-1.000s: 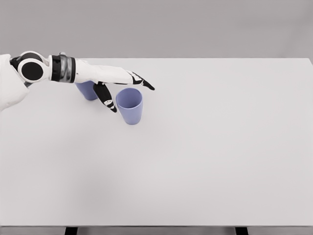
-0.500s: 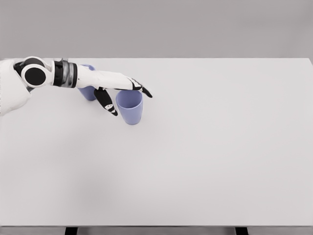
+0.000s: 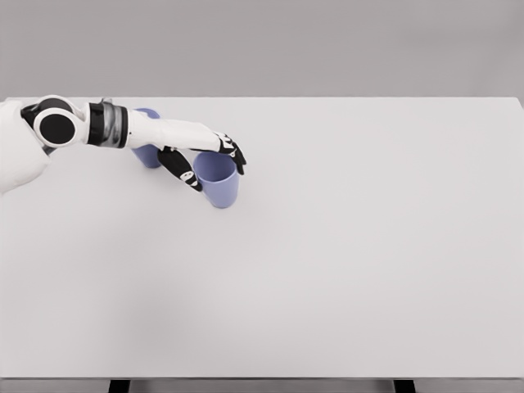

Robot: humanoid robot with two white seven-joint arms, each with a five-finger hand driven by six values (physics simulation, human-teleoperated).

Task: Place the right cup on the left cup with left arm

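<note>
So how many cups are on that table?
2. One blue cup stands upright at the left hand; the other cup sits further left, partly hidden behind the arm. None others visible.

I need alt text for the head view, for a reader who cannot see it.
The left hand closes its fingers around the rim of the right cup on a white table. The left cup stands behind the forearm.

Wide white table filling most of the view, matte, evenly lit. Behind the table's far edge, plain grey wall. Below the table's near edge, two dark legs, partly visible.
</note>
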